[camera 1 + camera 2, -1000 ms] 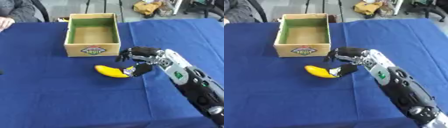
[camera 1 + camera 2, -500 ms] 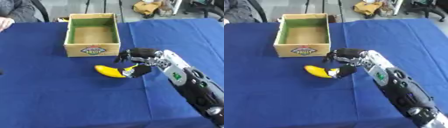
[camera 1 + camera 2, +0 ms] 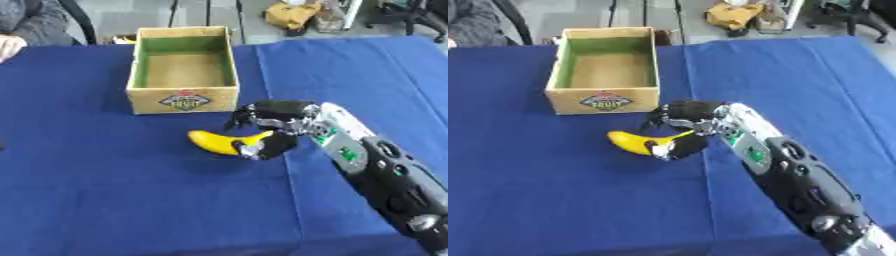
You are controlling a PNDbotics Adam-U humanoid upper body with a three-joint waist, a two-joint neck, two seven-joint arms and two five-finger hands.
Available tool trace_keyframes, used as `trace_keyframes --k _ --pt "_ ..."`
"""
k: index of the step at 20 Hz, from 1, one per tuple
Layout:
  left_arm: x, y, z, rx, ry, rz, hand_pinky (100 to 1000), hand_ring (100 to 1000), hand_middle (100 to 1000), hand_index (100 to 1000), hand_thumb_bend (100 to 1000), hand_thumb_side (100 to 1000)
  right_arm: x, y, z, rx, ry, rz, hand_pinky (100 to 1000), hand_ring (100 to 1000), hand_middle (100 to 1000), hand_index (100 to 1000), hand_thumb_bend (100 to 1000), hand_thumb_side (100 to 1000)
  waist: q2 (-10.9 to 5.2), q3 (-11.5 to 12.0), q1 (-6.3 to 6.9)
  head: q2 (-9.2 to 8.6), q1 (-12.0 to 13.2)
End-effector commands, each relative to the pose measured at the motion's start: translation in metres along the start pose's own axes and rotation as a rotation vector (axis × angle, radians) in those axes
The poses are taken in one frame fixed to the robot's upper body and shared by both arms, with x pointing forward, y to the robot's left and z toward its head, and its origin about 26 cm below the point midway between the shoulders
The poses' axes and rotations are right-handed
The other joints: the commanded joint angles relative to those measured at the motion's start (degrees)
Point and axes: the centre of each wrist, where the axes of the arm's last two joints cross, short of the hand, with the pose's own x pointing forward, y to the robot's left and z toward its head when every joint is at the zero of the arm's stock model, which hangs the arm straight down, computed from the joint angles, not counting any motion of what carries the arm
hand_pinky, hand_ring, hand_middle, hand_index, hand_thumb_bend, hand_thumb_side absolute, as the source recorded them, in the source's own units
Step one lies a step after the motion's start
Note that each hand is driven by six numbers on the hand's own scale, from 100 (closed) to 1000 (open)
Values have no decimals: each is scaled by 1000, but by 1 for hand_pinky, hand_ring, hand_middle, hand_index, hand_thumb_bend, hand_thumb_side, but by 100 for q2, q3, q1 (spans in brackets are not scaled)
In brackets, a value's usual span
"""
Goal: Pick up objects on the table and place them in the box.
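Observation:
A yellow banana lies on the blue tablecloth, a little in front of the box. My right hand reaches in from the lower right and sits over the banana's right end. Its fingers curl down behind that end and the thumb lies at its front, close around it; the banana still rests on the cloth. The open cardboard box, green inside with a fruit label on its front wall, stands beyond the banana and holds nothing I can see. My left hand shows in neither view.
The blue tablecloth covers the whole table. A person's hand rests at the far left edge. Chairs and a yellow bag lie on the floor beyond the table.
My right hand has shifted slightly left and lower over the banana's right end, fingers still open around it. The banana and box have stayed in place.

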Motion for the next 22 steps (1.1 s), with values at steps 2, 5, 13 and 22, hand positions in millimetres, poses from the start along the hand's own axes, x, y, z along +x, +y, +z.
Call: trace_keyframes --k 2,5,13,22 --pt "5 2 -2 -9 -18 -11 521 482 551 640 175 1000 -2 -6 1 -4 4 29 700 740 769 881 100 903 -76 9 25 30 -11" --pt "5 2 -2 -9 -19 -10 520 482 551 640 175 1000 -3 -3 -1 4 10 24 699 740 769 881 100 916 -76 13 26 30 -16" --pt "5 1 -2 -11 -19 -8 520 482 551 640 173 1000 -9 8 -5 12 44 10 696 738 767 878 100 935 -73 27 39 30 -39" --pt "5 1 -3 -12 -19 -8 520 483 551 640 173 1000 -12 15 -7 21 61 23 694 736 766 877 100 932 -75 37 39 30 -45"
